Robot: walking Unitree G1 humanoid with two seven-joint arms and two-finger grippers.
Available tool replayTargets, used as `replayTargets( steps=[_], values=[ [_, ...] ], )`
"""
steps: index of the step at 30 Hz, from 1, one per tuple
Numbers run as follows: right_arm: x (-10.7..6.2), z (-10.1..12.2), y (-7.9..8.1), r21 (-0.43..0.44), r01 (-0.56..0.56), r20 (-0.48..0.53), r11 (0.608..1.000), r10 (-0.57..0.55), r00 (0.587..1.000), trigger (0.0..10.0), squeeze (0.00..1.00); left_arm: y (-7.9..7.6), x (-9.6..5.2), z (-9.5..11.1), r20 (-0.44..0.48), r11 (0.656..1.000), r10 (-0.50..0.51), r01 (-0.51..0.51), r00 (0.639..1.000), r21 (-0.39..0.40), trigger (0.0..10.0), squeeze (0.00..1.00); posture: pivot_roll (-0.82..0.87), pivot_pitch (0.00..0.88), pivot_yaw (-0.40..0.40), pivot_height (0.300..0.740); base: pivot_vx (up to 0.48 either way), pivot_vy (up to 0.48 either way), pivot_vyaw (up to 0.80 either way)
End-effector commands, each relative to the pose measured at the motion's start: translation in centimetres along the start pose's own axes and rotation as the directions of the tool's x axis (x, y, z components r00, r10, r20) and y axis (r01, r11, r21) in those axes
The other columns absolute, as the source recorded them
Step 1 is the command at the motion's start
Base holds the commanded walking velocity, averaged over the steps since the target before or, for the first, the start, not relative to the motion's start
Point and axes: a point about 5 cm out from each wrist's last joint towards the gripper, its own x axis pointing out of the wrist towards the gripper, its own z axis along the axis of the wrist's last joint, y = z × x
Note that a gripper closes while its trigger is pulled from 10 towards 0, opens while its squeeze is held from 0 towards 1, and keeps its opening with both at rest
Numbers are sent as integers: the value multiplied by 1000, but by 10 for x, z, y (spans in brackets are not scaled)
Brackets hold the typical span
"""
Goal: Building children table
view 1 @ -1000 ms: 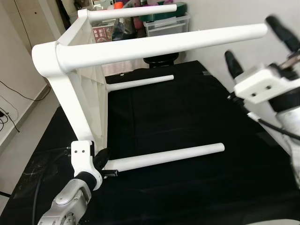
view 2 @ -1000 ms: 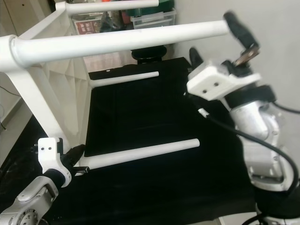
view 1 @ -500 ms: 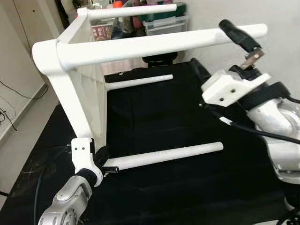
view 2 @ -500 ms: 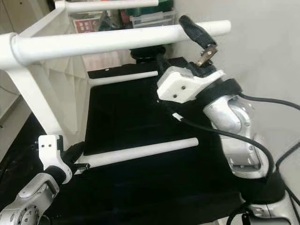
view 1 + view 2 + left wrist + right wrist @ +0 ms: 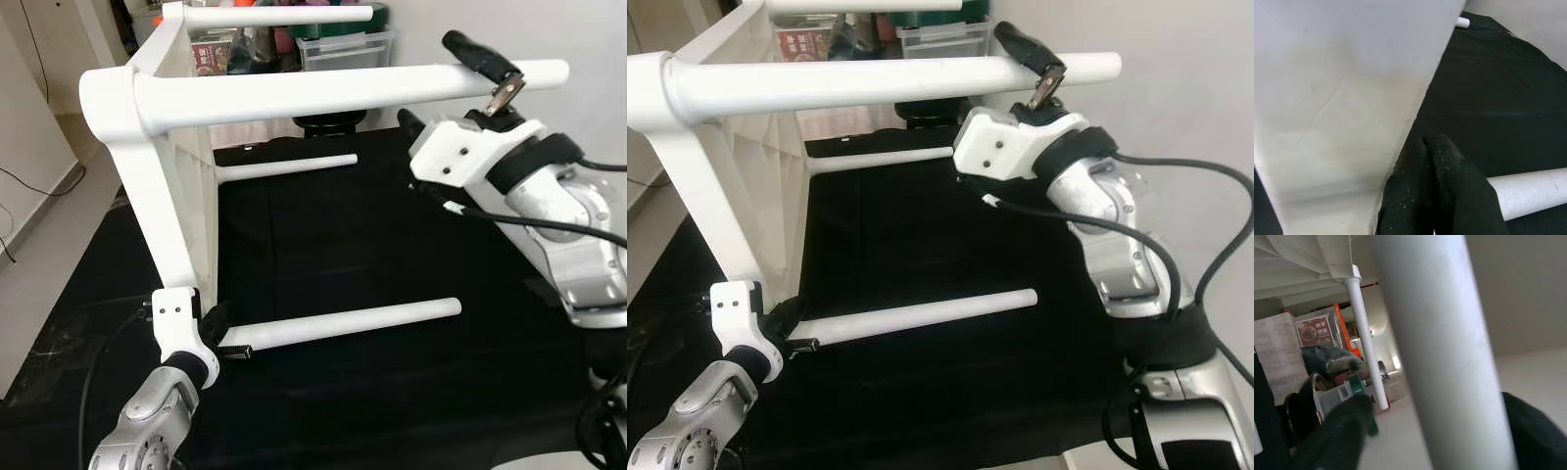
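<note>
Black cloth point(image 5: 392, 255) covers the work surface, and on it a white children's table point(image 5: 167, 176) lies on its side, its ribbed top standing upright on edge at the robot's left with four round legs reaching out toward the right. The near upper leg point(image 5: 343, 93) runs across the head views at chest height, the far upper leg point(image 5: 284, 15) sits behind it, and the two lower ones, the far lower leg point(image 5: 289, 166) and the near lower leg point(image 5: 343, 323), lie just above the cloth.

Behind the table stand clear storage bins point(image 5: 348, 49) and some clutter against a pale wall, with light flooring point(image 5: 49, 235) at the left.

The right arm point(image 5: 1107, 225) rises from the lower right and bends over so the right gripper point(image 5: 453, 80) meets the near upper leg close to its free end. One black finger lies over the top of the tube and the other shows below it; the right wrist view has the tube running between two dark fingers point(image 5: 1530, 431), so the jaws are spread around the leg, though whether they press on it cannot be told.

The left gripper point(image 5: 217, 331) is low at the near corner of the tabletop, at the base of the near lower leg. In the left wrist view its fingers point(image 5: 1449, 196) lie together, touching, against the root of that leg and beside the white tabletop edge.
</note>
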Motion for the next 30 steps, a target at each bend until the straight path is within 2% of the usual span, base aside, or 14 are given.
replayTargets(
  steps=[1, 11, 13, 14, 16, 18, 19, 20, 22, 23, 26, 30],
  values=[
    [3, 2, 9, 4, -54, 15, 999, 54, 998, 0, 0, 3, -2, -2, 1, 1000, 27, -27, 1000, 4, 10000, 0, -96, 0, -1, 740, 0, 0, 0],
    [7, 1, 7, 12, -56, 25, 998, 55, 998, 0, 0, 6, -6, -6, 1, 995, 94, -94, 996, -38, 10000, 0, -95, 0, -6, 740, 0, 0, 0],
    [9, 1, 6, 19, -51, 25, 999, 50, 998, 0, 0, 19, -6, -6, 8, 981, 178, -177, 984, -78, 10000, 0, -96, 0, -7, 740, 0, 0, 0],
    [9, 1, 6, 19, -51, 25, 999, 50, 998, 0, 0, 19, -6, -6, 8, 981, 178, -177, 984, -78, 10000, 0, -96, 0, -7, 740, 0, 0, 0],
    [9, 1, 5, 25, -47, 26, 999, 46, 999, 0, 0, 36, -6, -4, 27, 960, 254, -248, 967, -132, 10000, 0, -96, 0, -9, 740, 0, 0, 0],
    [9, 1, 5, 25, -47, 26, 999, 46, 999, 0, 0, 36, -6, -4, 27, 960, 254, -248, 967, -132, 10000, 0, -96, 0, -9, 740, 0, 0, 0],
    [9, 0, 5, 26, -46, 27, 999, 46, 999, 0, 0, 42, -6, -2, 38, 952, 277, -269, 960, -148, 10000, 0, -95, 0, -11, 740, 0, 0, 0],
    [9, 0, 5, 26, -46, 27, 999, 46, 999, 0, 0, 42, -6, -2, 38, 952, 277, -269, 960, -148, 10000, 0, -95, 0, -11, 740, 0, 0, 0],
    [10, 1, 4, 43, -41, 32, 998, 39, 999, 0, 0, 63, -2, 7, 103, 944, 299, -279, 949, -175, 10000, 0, -97, 0, -17, 740, 0, 0, 0],
    [11, 1, 3, 52, -37, 36, 998, 35, 999, 0, 0, 68, 2, 12, 136, 952, 274, -248, 952, -180, 10000, 0, -98, 0, -19, 740, 0, 0, 0],
    [11, 2, 3, 57, -35, 39, 998, 33, 999, 0, 0, 71, 5, 15, 159, 959, 248, -219, 956, -179, 10000, 0, -98, 0, -22, 740, 0, 0, 0],
    [11, 4, 1, 70, -33, 53, 997, 29, 998, 0, 0, 69, 17, 19, 170, 982, 160, -139, 972, -127, 10000, 0, -107, 0, -17, 740, 0, 0, 0]
  ],
)
